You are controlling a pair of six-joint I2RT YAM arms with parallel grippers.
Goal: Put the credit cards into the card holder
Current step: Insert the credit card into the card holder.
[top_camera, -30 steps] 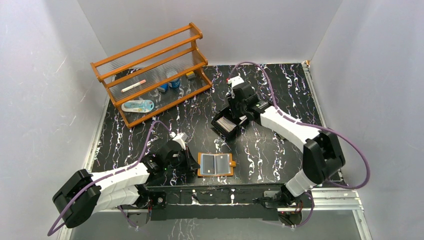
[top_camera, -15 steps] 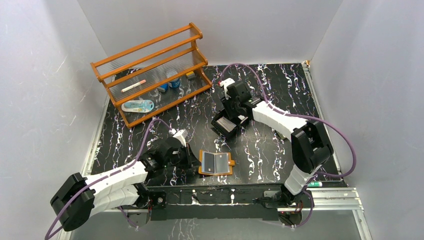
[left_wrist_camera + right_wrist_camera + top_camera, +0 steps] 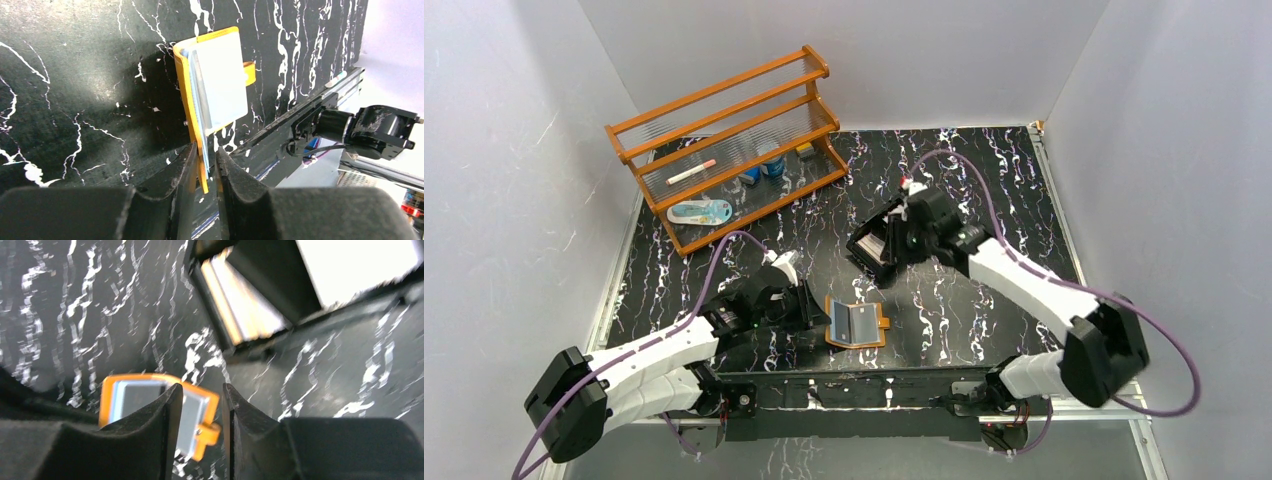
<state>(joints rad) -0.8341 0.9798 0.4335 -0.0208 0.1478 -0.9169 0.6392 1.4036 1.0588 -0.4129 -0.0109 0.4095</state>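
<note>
The orange-tan card holder [image 3: 857, 322] lies open near the table's front edge, its clear sleeves showing. My left gripper [image 3: 812, 306] is slightly open around the holder's left cover and raises that side off the table. In the left wrist view the cover edge and sleeves [image 3: 215, 85] stand between my fingertips [image 3: 205, 150]. The credit cards [image 3: 880, 246] stand edge-on in a black tray [image 3: 861, 243]. My right gripper [image 3: 894, 238] hovers over that tray, open and empty. The right wrist view shows the cards [image 3: 240, 305], the tray wall [image 3: 270, 270] and the holder [image 3: 135, 390] beyond my fingertips [image 3: 202, 390].
An orange wooden rack [image 3: 724, 140] stands at the back left with a pen and small items on its shelves. A metal rail [image 3: 874, 385] runs along the front edge just in front of the holder; it also shows in the left wrist view [image 3: 300, 125]. Grey walls enclose the table.
My left gripper has lifted the holder's left cover, so the holder now sits tilted. My right arm has swung its wrist rightward while staying over the black tray.
</note>
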